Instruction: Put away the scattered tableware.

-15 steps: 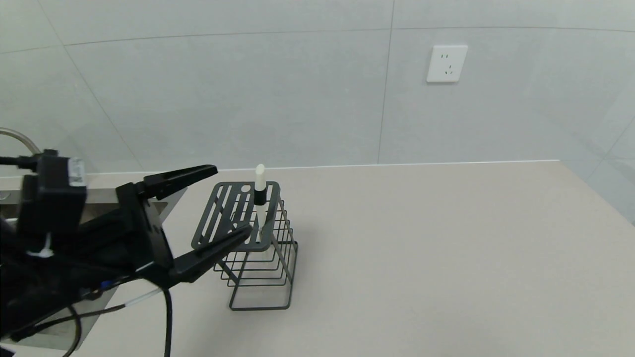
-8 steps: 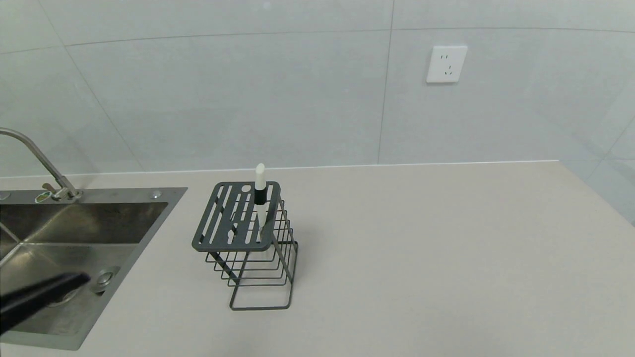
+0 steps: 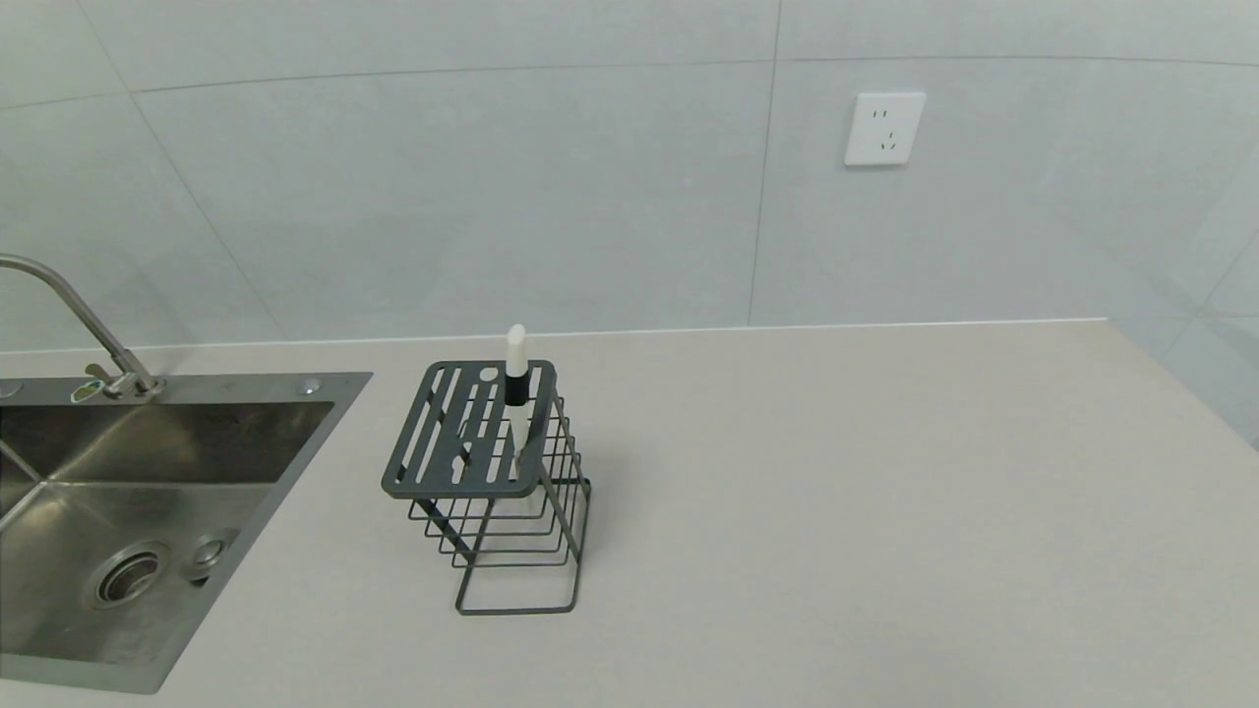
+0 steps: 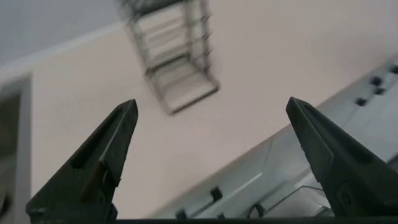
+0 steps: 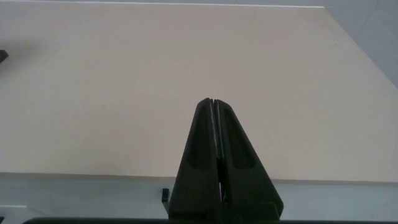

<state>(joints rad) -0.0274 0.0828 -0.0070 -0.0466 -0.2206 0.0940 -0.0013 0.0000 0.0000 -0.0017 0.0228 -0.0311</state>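
Note:
A dark wire rack with a slotted top stands on the beige counter, right of the sink. A white utensil with a black band stands upright in the rack's back right slot. My left gripper is open and empty, held off the counter's front edge, with the wire rack farther off ahead of it. My right gripper is shut with nothing between its fingers, above the counter's front edge.
A steel sink with a curved faucet lies at the left. A white wall socket sits on the tiled wall behind. Bare beige counter stretches to the right of the rack.
My left arm, which was beside the rack over the sink, has drawn back down and to the left, out of the head view. The rack and utensil have not moved.

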